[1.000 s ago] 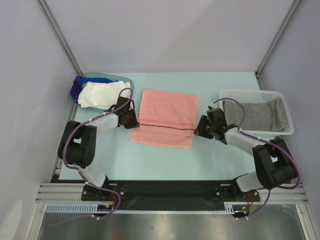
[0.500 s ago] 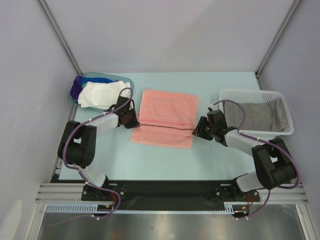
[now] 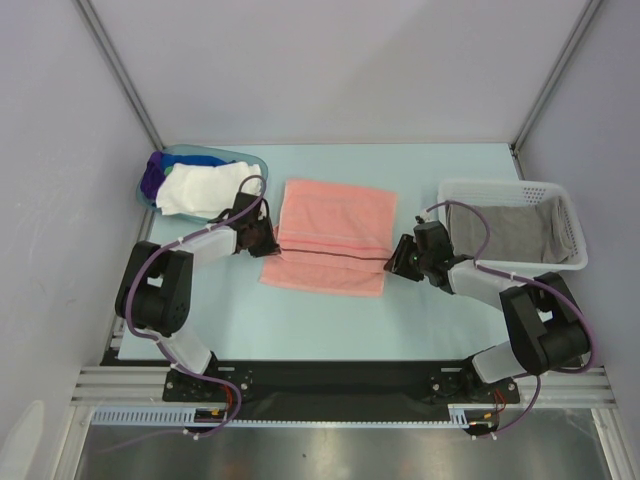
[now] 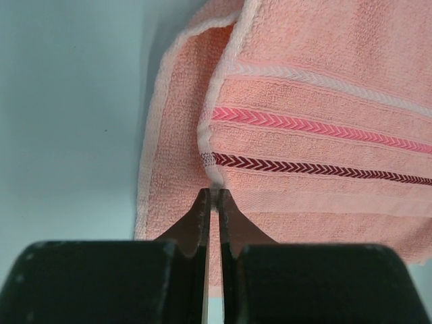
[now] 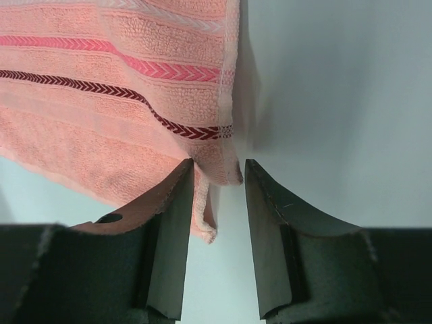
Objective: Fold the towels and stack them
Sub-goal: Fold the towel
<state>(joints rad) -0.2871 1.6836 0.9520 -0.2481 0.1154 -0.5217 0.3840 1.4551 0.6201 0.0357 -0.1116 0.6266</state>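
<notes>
The step in hand is taking hold of the salmon towel (image 3: 335,235) for its next fold. It lies flat in the middle of the table (image 3: 330,320), one layer folded over another, with its striped band running across the frame from left to right.

The left gripper (image 3: 268,240) sits at the towel's left edge. In the left wrist view its fingers (image 4: 196,223) are pressed almost together on the hem of the upper layer, just below the dark red stripe, so they look clamped on the cloth.

The right gripper (image 3: 393,262) is at the opposite edge, but its fingers (image 5: 172,202) stand apart. The towel's hem pokes into the gap between them and nothing is pinched yet.

The grey towel (image 3: 500,232) lies in the basket (image 3: 500,187) at the right of the frame. A white towel (image 3: 200,187) sits heaped with blue and purple ones in the tub (image 3: 250,160) at upper left.

The next move, as I judge it, falls to the right side: close on that hem and catch the same layer the left has. Then both arms would lift together and carry the edge across evenly — unequal height or pace would skew the fold. A grip on the lower layer too would drag the whole towel instead of folding it.
</notes>
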